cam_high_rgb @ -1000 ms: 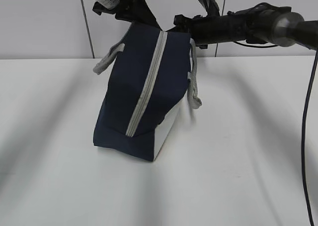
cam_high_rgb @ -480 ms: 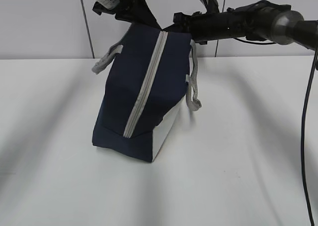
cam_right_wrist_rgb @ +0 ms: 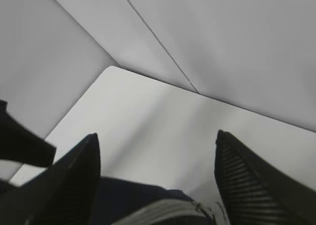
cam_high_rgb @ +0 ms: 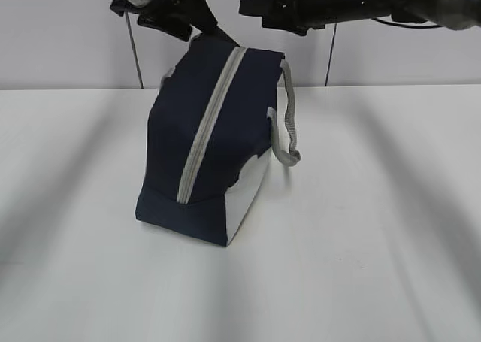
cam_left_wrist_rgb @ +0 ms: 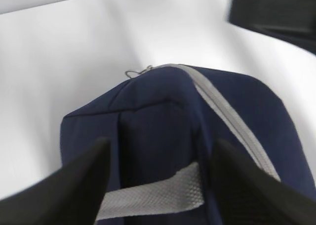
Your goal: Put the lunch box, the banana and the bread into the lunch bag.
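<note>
The lunch bag (cam_high_rgb: pixel 207 143) is zipped, its contents hidden; both arms are cut off at the exterior view's top edge.

Parted fingers (cam_left_wrist_rgb: pixel 79 185) above lunch bag (cam_left_wrist_rgb: pixel 163 121)

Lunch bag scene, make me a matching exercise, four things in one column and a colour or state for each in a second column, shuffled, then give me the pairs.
Things:
1. lunch bag body
2. zipper
3. left gripper
4. handle on the bag's right side

Colour or state:
A. open, one finger either side of a grey strap
B. navy blue
C. closed along the top, pale grey
D. hanging down in a loop against the side

Pairs: 1-B, 2-C, 3-A, 4-D
</note>
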